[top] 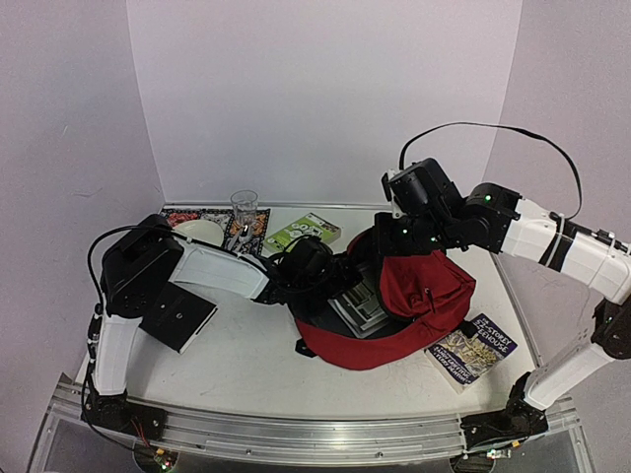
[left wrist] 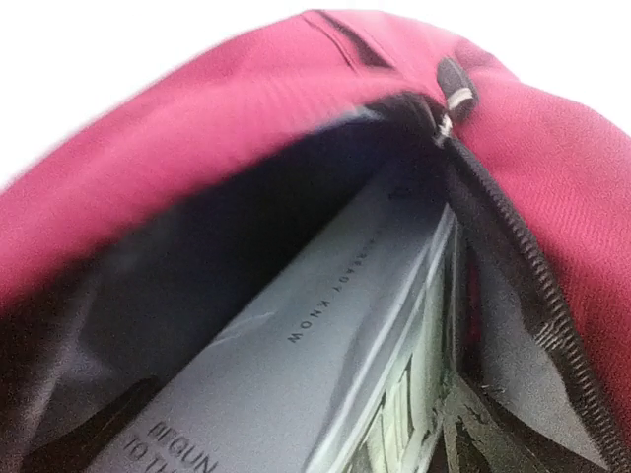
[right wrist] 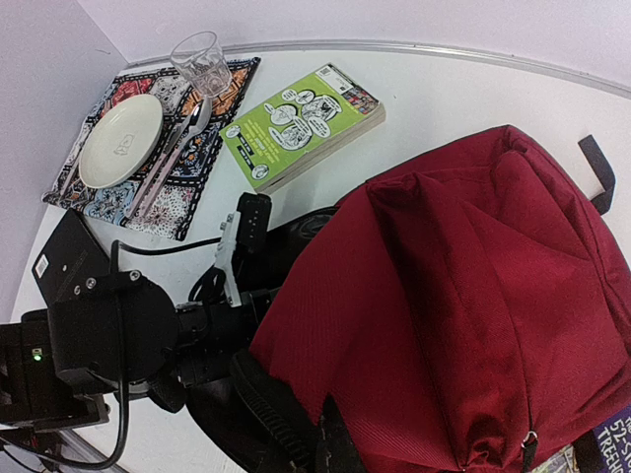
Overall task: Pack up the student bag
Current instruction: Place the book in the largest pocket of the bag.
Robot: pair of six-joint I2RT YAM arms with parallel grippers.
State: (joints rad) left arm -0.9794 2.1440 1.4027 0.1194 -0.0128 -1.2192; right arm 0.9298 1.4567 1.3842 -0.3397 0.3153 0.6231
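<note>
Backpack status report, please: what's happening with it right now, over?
Right pincer shut, holding backpack flap up. Left pincer deep in the mouth, jaws hidden. Grey book already inside. Green book and Treehouse book outside.

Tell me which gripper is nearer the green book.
Left. The left gripper reaches into the bag's mouth, close by the green book; the right gripper is at the bag's top, farther right.
</note>
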